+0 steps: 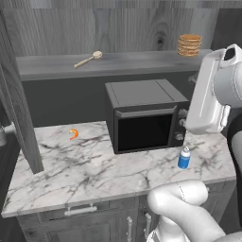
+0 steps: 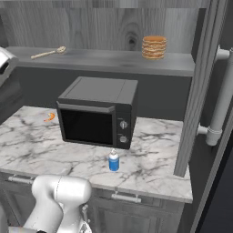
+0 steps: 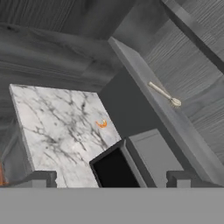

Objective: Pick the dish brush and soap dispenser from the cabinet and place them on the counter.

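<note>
- On the cabinet (image 1: 71, 28) shelf I count one dish brush (image 1: 88, 59), lying flat.
- One soap dispenser (image 1: 184, 158) stands on the counter (image 1: 71, 165), before the microwave (image 1: 144, 115).
- My gripper (image 3: 112, 178) hangs released; its camera misses the dispenser.

The setting was a rendered home kitchen. A wide white marble counter with grey veins (image 1: 94, 170) sat on dark grey base drawers with small silver handles (image 1: 80, 210). A black boxy microwave (image 1: 144, 116) stood on it, beneath a dark grey wood-grain wall cabinet (image 2: 113, 27) whose grey inner shelf (image 1: 132, 64) held a stack of tan round discs (image 1: 189, 45).
</note>
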